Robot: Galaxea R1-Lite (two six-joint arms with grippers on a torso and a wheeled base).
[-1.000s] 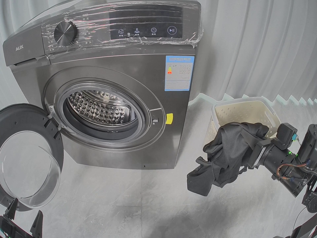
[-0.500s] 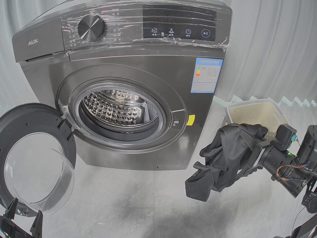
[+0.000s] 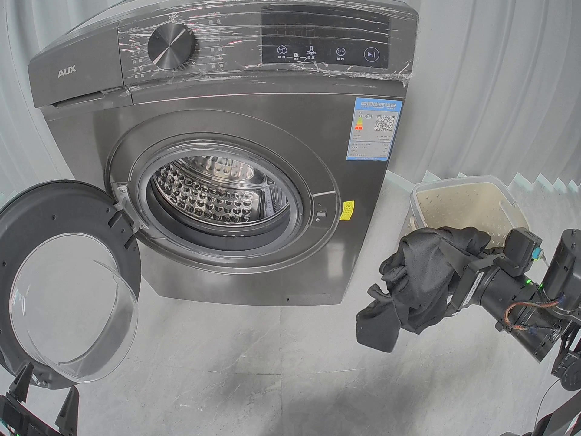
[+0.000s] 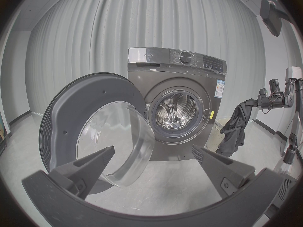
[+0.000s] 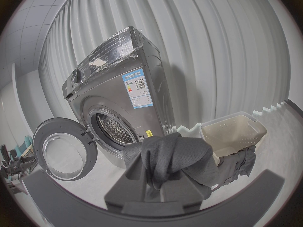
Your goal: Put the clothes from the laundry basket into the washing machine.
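Dark garment point(image 3: 423, 274) pinched by right jaws, left jaws spread, glossy grey floor point(image 3: 242, 358), pleated white curtain point(image 3: 496, 62)

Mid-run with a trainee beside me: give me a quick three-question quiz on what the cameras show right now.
1. True or false: the washing machine door stands open.
2. The right gripper is shut on: A) a white towel; B) a dark garment; C) nothing.
3. Fill in: the left gripper is ____, holding nothing.
Key: 1 true; 2 B; 3 open.
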